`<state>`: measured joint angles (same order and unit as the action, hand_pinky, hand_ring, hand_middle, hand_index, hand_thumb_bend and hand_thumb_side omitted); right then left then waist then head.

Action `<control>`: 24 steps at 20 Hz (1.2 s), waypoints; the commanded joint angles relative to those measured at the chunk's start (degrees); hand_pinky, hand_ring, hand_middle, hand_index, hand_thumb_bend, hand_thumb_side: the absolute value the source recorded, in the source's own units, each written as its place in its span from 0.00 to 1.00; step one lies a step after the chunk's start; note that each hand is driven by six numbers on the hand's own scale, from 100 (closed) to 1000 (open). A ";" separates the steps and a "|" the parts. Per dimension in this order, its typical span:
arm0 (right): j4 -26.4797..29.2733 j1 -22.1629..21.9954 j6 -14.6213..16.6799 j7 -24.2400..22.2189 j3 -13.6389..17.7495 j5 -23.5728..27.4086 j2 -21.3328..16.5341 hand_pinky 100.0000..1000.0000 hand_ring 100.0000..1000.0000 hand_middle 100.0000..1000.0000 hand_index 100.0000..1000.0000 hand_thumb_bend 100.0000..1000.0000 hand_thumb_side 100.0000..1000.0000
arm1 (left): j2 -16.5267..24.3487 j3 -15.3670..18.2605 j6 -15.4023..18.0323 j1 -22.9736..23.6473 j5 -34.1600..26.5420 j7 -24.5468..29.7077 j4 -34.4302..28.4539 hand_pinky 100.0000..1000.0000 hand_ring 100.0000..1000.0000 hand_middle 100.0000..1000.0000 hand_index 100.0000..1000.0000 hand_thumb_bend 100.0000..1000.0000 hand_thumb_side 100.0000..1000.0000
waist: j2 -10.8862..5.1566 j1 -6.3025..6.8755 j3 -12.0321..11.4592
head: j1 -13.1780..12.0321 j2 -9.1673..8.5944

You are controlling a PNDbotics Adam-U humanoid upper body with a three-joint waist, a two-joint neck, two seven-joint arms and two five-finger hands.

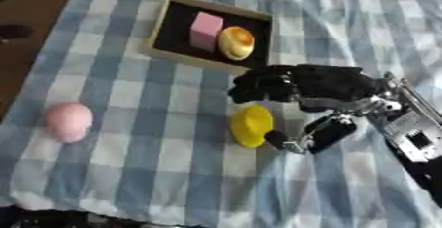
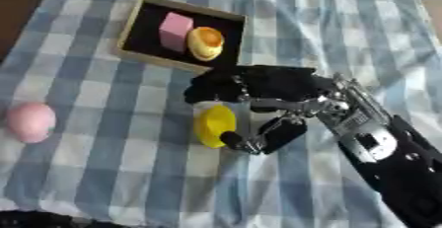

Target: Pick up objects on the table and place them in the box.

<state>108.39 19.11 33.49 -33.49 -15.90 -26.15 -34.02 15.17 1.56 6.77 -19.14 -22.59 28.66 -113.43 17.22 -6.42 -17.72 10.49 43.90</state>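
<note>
A: Left to right, what do we log?

B: Pink egg alone on the desk, well left. Box holds a pink block and an orange round piece. So we judge two in, two left.

A: And the right hand?

B: Over the yellow piece below the box. Fingers curl above it, thumb just beside; we can't tell if they touch it.

Tabletop test setup; blue checked cloth, toy objects, shallow box.
</note>
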 commanded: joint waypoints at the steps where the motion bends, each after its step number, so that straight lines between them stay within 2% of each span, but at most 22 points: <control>1: -0.52 0.34 18.48 -18.47 0.50 -1.64 -0.51 1.00 1.00 0.95 1.00 0.00 0.18 | 0.97 0.26 -0.18 -0.21 -0.19 0.10 -1.16 0.78 0.97 0.82 0.83 0.00 0.52 | -1.00 0.41 0.05 | -0.32 0.22; 6: -1.74 0.33 18.48 -18.47 0.49 -3.42 -0.36 1.00 1.00 0.94 1.00 0.00 0.21 | 0.95 0.28 -0.21 -0.22 -0.23 0.17 -1.16 0.78 0.97 0.82 0.83 0.00 0.52 | -0.91 0.46 0.03 | -0.60 0.22; 24: -4.89 0.26 18.48 -18.47 -0.73 -6.99 -0.34 1.00 1.00 0.94 1.00 0.00 0.24 | 0.68 0.24 -0.46 -0.26 -0.26 0.38 -1.16 0.78 0.97 0.82 0.83 0.00 0.52 | -0.81 0.39 -0.25 | -0.91 0.22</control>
<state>103.28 18.86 33.49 -33.49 -16.96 -32.55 -33.48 15.16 1.56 6.39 -19.00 -22.59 29.04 -113.43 17.28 -6.42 -17.99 9.70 43.90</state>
